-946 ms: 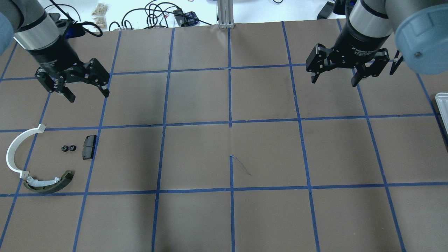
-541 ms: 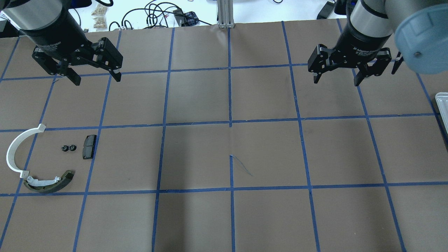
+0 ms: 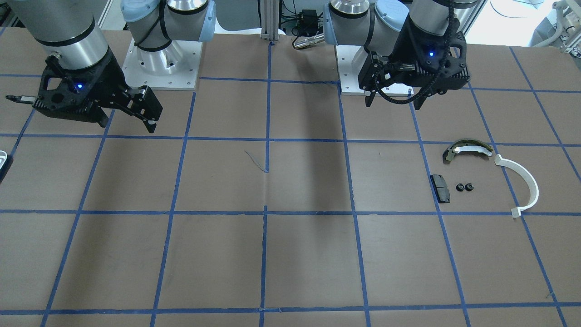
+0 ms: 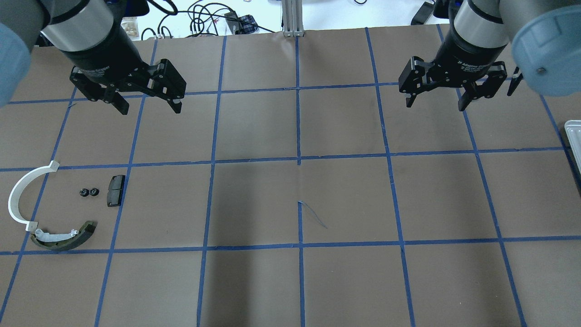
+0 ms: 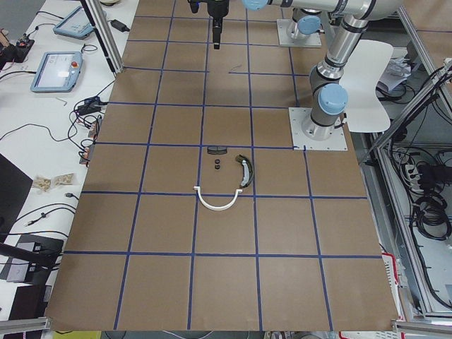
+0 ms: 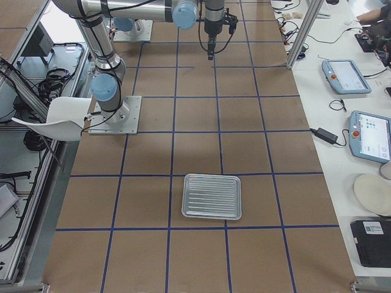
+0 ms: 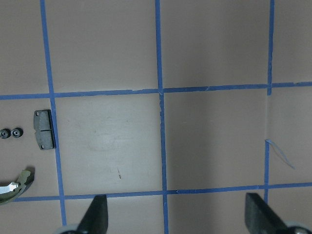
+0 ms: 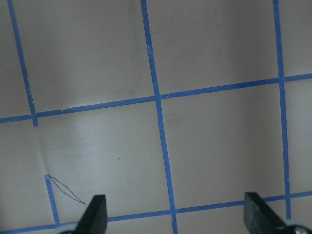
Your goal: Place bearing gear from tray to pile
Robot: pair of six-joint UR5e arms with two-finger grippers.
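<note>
Two small black bearing gears (image 4: 88,192) lie side by side on the table within the pile, between the white plastic arc (image 4: 18,195) and the black pad (image 4: 115,190), behind the olive brake shoe (image 4: 63,237). They also show in the front view (image 3: 465,186) and at the left wrist view's edge (image 7: 10,132). My left gripper (image 4: 150,108) is open and empty, raised well back and to the right of the pile. My right gripper (image 4: 435,104) is open and empty on the far right. The silver tray (image 6: 212,196) looks empty.
The tray's edge (image 4: 573,136) shows at the table's right border. Cables and small items (image 4: 199,20) lie beyond the far table edge. Blue tape lines divide the brown table into squares.
My left gripper has moved to the right and farther from the pile, staying open. The right gripper and the pile's parts have not moved.
</note>
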